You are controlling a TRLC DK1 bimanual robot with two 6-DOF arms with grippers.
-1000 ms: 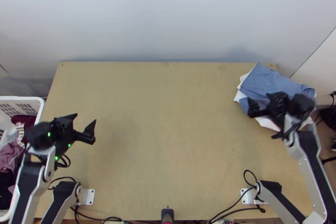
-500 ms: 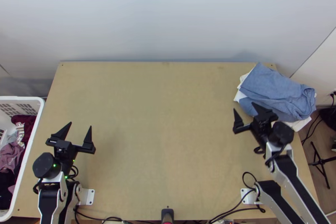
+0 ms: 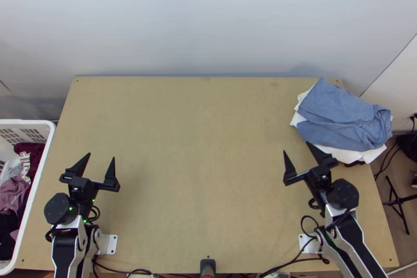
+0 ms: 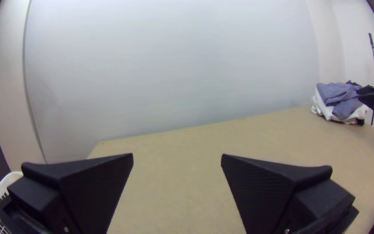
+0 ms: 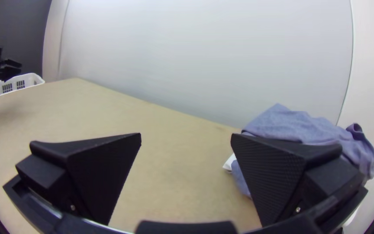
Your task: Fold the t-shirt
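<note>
Both grippers are wide apart and holding nothing. The left one [image 3: 101, 156] is over the table [image 3: 203, 173] on the basket side, and the right one [image 3: 296, 147] is just beside the cloth pile.

If the blue cloth [image 3: 339, 111] is your t-shirt, it's on top of the pile at the far right corner, lying on white cloth [image 3: 372, 155]. It's folded over on itself, a bit wrinkled, with a rumpled outer end. I can't tell how many layers. To me that reads as folding done and the arms parked, though I wouldn't swear to it.

So the job here is mostly leaving it alone. I'd keep the right fingers off the pile, since one tip is close enough to snag an edge. The pile also seems to hang past the table's side, so a careless nudge could tip it. If you want it neater, press down lightly and smooth outward; don't pinch and tug.

If another shirt is next, the basket [image 3: 44, 163] has purple cloth [image 3: 11, 193] and dark red cloth [image 3: 34, 158] in it. Left arm's job, I reckon: grab one layer, lift slowly, and spread it mid-table before folding.
</note>
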